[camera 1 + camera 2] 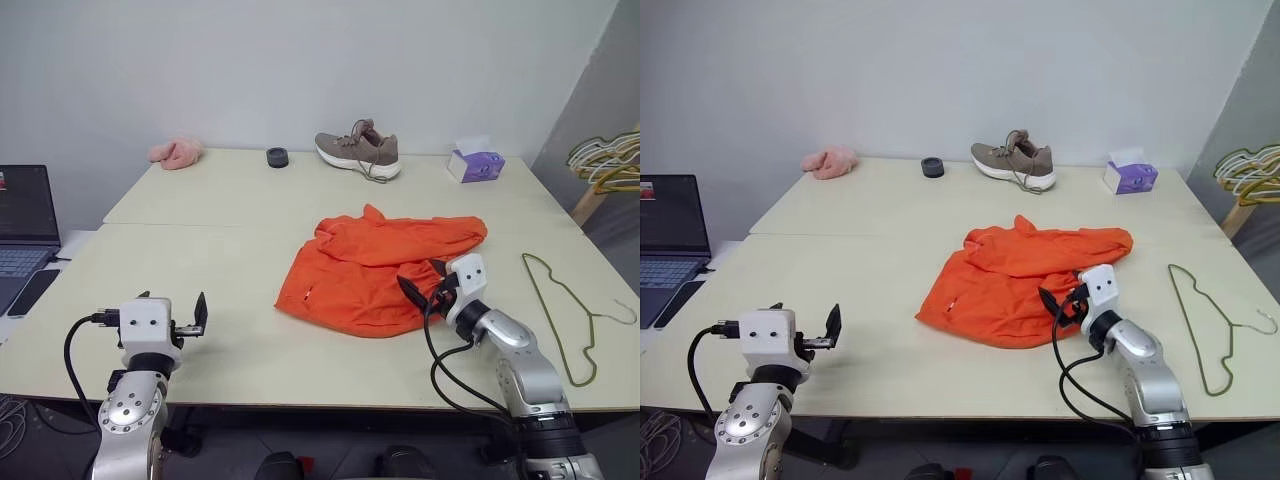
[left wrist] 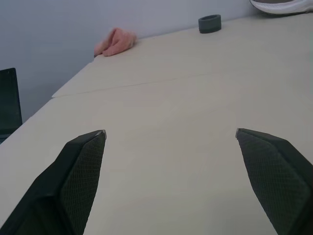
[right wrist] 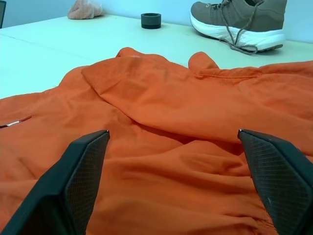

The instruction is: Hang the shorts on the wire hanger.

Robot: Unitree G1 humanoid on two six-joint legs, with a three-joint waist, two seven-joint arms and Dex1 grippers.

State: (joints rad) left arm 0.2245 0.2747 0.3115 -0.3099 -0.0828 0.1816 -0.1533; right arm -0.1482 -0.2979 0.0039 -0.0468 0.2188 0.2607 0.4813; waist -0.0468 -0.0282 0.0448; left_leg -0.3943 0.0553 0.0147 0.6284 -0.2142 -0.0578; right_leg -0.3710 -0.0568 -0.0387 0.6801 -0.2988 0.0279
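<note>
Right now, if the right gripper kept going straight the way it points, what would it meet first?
The shorts. The right gripper, open, hangs at their near edge, aimed across the fabric, so it would likely run into the rumpled cloth first; its height over the cloth is unclear.

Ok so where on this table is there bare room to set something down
Bare table lies between the left gripper and the shorts, and between the pink cloth and the shorts. It is crowded around the right gripper, between shorts and wire hanger.

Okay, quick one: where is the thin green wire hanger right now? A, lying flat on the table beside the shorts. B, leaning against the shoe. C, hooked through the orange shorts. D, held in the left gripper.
A: the wire hanger lies flat on the table, apart from the shorts.
</note>
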